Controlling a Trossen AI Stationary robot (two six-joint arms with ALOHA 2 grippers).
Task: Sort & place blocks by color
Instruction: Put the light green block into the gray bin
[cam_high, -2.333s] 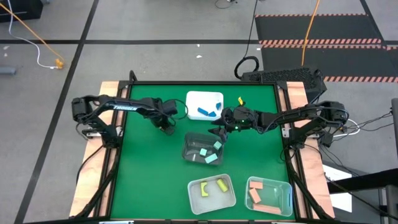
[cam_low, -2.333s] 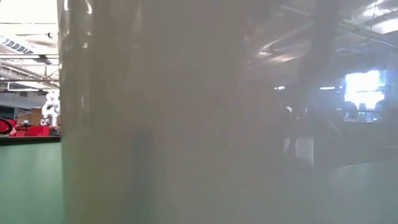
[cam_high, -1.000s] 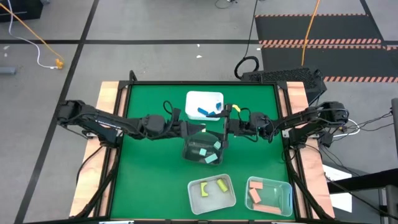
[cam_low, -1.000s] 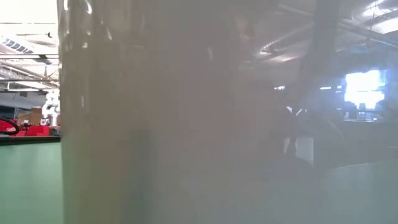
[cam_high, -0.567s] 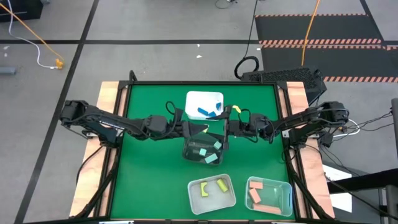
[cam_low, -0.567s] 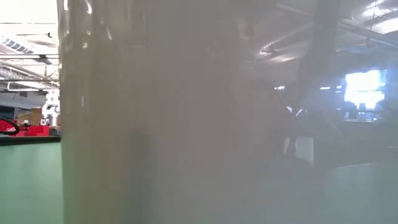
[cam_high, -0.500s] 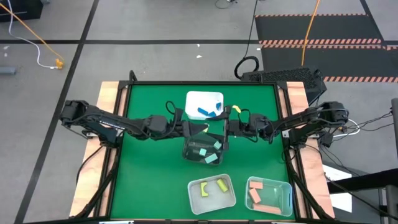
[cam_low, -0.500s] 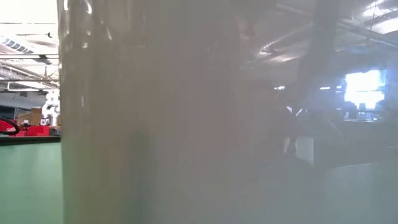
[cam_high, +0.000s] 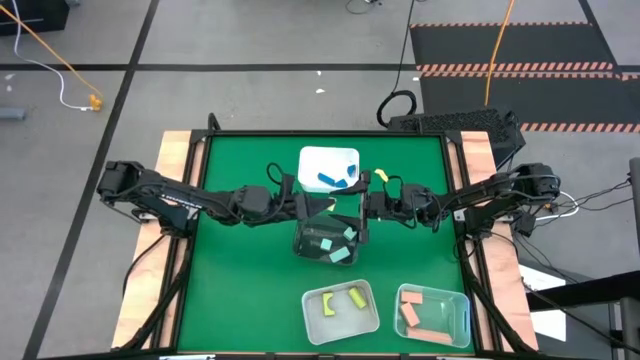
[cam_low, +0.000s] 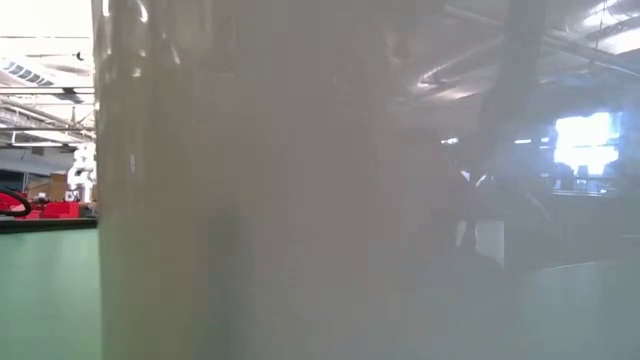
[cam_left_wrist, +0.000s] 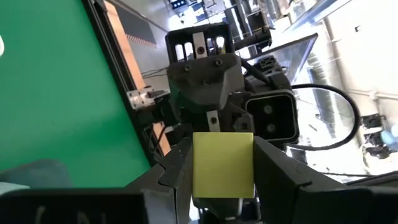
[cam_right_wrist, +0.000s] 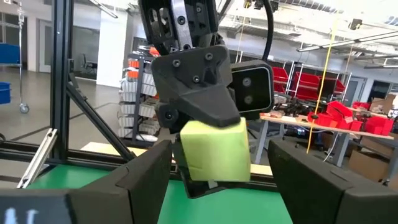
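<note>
Both arms have swung inward, left claw (cam_high: 322, 207) and right claw (cam_high: 352, 208) meeting over the dark tub (cam_high: 318, 248).

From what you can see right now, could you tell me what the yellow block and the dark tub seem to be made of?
Yellow block: probably foam or matte plastic; flat, even, unglossy faces. Dark tub: looks like tinted see-through plastic; mint blocks show inside.

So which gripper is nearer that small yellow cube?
Left. The left gripper is shut on the yellow cube; the right gripper faces it, open fingers either side.
</note>
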